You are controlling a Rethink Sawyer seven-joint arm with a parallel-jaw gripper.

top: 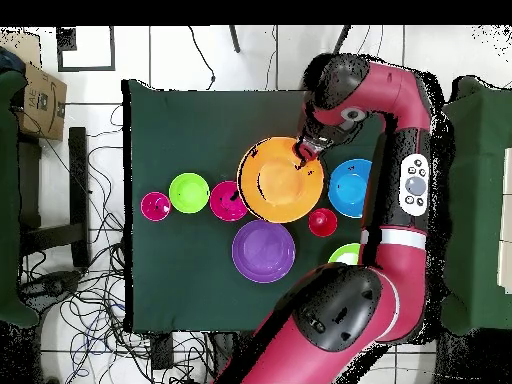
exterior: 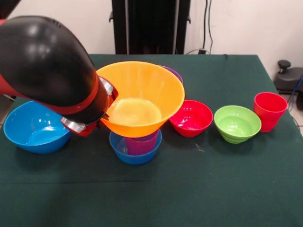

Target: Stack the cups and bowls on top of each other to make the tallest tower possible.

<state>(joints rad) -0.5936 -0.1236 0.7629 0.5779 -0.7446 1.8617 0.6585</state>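
- Starting with the biggest piece: the large glossy orange-yellow plastic bowl (exterior: 140, 98) sits at the centre of the front view, held in the air above the translucent purple plastic tumbler (exterior: 142, 143). It reads as light, stiff and slick, and its wide flare on a narrow support would be tippy. The thin rim is the only sensible place to take hold.
- At its left rim in the front view, the red and black arm's gripper (exterior: 105, 109) meets the bowl; the overhead view puts it (top: 303, 150) at the rim's upper right. Whether it is pinching the rim or spread apart I cannot tell, as the arm's bulk hides the tips.
- The large glossy purple plastic bowl (top: 263, 250) lies below centre in the overhead view, with only a sliver showing behind the yellow one in the front view.
- The big glossy blue plastic bowl (exterior: 36, 126) rests at the left of the front view, free-standing, hard-walled and probably slippery.
- The lime green plastic bowl (exterior: 237, 123) stands right of centre, apart from its neighbours.
- The small red-pink plastic bowl (exterior: 191, 117) sits just beside the stack's right side.
- The small blue plastic bowl (exterior: 134, 150) forms the stack's base, holding the purple tumbler.
- The red plastic tumbler (exterior: 270, 110) stands at the far right, easy to grip by its wall or lip.
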